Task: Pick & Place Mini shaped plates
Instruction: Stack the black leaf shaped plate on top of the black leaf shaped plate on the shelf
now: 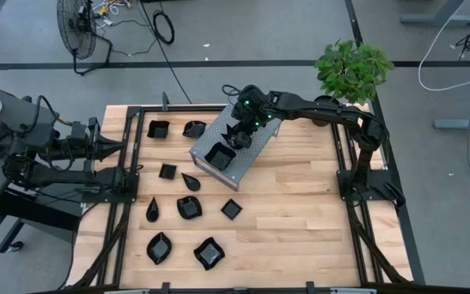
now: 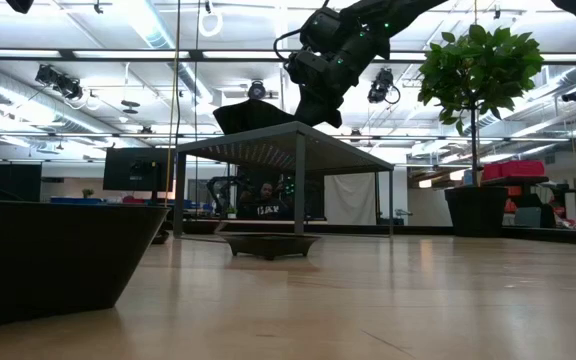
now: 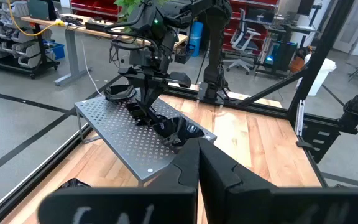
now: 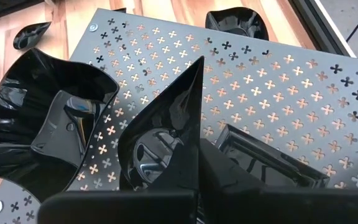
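Note:
My right gripper (image 1: 238,131) reaches from the table's right over the grey perforated metal box (image 1: 251,151) and is shut on a small black angular plate (image 4: 163,134). A wavy-rimmed black plate (image 1: 219,155) rests on its base on the box top beside it and also shows in the right wrist view (image 4: 48,124). Several more black mini plates lie on the table, such as a teardrop plate (image 1: 152,209) and a square plate (image 1: 231,209). My left gripper (image 1: 119,149) waits shut and empty at the table's left edge. My right gripper pinches the angular plate by its side wall (image 4: 191,143) between its two fingers, coming from above and pointing down at the box top. The plate stands tilted, one corner (image 4: 199,62) pointing away from the fingers. Whether its lower edge touches the box, I cannot tell.
Two plates (image 1: 158,128) (image 1: 194,128) lie at the far left beside the box. A potted plant (image 1: 351,69) stands at the far right corner. Bare wood lies on the table's right half (image 1: 300,220). Black frame rails (image 1: 125,175) run along both sides.

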Controlling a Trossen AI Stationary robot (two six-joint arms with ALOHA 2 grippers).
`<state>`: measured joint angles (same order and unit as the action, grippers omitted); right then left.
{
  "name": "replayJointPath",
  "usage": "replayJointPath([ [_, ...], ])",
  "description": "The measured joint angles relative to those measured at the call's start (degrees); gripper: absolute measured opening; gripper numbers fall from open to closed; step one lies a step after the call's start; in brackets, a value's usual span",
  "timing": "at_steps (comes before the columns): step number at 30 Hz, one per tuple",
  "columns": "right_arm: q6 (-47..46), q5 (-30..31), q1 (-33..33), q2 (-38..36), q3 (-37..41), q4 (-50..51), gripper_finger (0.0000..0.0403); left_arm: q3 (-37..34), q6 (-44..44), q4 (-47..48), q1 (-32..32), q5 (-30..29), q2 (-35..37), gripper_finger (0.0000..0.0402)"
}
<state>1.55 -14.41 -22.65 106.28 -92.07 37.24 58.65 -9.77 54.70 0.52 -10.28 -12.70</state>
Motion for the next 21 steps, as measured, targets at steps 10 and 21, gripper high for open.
replayJointPath([
  [10, 0.45, 0.00, 0.00, 0.00, 0.03, 0.00, 0.0000, 0.00, -0.03, 0.00, 0.00, 0.00, 0.00, 0.0005],
  [21, 1.26, 0.00, 0.00, -0.04, 0.07, 0.06, 0.0018, 0.00, -0.01, 0.00, -0.01, 0.00, 0.00, 0.0005],
])
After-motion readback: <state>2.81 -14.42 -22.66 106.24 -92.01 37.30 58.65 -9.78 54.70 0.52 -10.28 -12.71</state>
